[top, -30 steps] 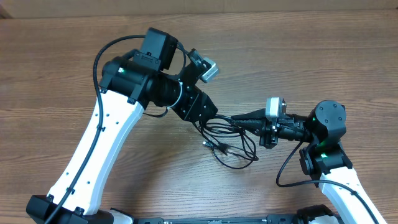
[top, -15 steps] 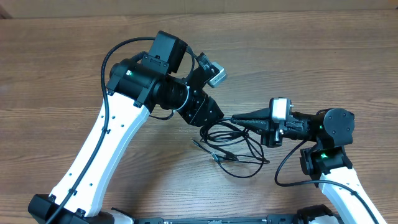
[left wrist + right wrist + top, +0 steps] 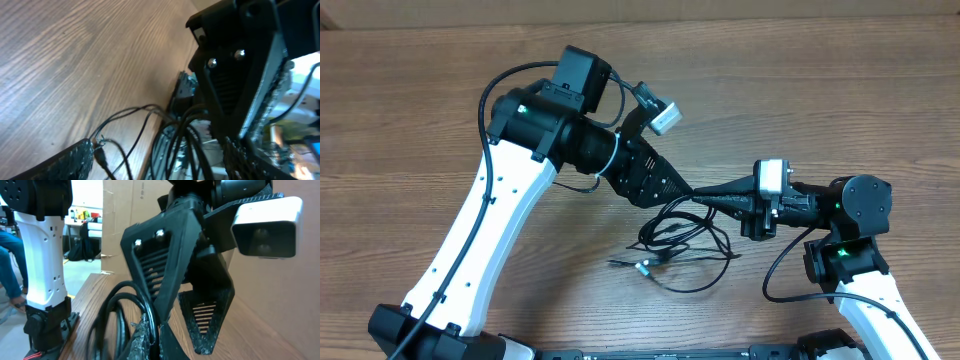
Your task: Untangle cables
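You're early in the job: the cables point(image 3: 685, 245) hang looped together above the counter point(image 3: 820, 100). Your right tool point(image 3: 702, 195) pinches them, your left tool point(image 3: 670, 190) stands spread — every strand needs separating.

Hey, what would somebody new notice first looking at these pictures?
Two black grippers meet tip to tip mid-table: the left gripper stands open, and the right gripper is pinched shut on the cables. Below them in the overhead view, those thin black cords dangle in a loose tangle above the wooden table.
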Available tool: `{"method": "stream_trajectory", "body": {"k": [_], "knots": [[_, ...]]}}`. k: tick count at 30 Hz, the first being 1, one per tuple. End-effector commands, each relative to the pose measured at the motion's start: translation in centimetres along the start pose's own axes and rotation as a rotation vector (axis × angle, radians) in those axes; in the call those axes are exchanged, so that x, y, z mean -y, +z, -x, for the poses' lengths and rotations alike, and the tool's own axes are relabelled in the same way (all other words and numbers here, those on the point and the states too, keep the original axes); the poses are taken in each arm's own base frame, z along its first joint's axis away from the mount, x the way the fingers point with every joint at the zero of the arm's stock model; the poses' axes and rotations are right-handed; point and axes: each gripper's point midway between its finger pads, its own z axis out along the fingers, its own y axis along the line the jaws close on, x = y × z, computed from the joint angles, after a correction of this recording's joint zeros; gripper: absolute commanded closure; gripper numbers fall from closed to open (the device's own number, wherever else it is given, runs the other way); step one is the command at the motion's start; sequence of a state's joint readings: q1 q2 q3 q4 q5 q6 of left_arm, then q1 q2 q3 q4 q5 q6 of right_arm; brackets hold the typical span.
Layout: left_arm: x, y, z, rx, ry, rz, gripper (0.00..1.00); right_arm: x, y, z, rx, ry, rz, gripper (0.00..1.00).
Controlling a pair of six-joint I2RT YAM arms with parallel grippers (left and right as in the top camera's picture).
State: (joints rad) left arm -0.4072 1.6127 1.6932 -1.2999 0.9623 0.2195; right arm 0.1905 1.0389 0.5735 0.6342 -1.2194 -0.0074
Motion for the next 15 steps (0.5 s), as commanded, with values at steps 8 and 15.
{"method": "stream_trajectory", "body": {"k": [8, 15], "knots": [[3.3, 0.2, -2.1, -0.077, -0.003, -0.084, 0.20, 1.0, 0.1, 0.0, -0.001, 0.010, -0.041, 0.96], [3.8, 1.1, -3.0, -0.126, 0.008, -0.073, 0.21, 1.0, 0.0, 0.0, -0.001, 0.010, -0.041, 0.96]]}}
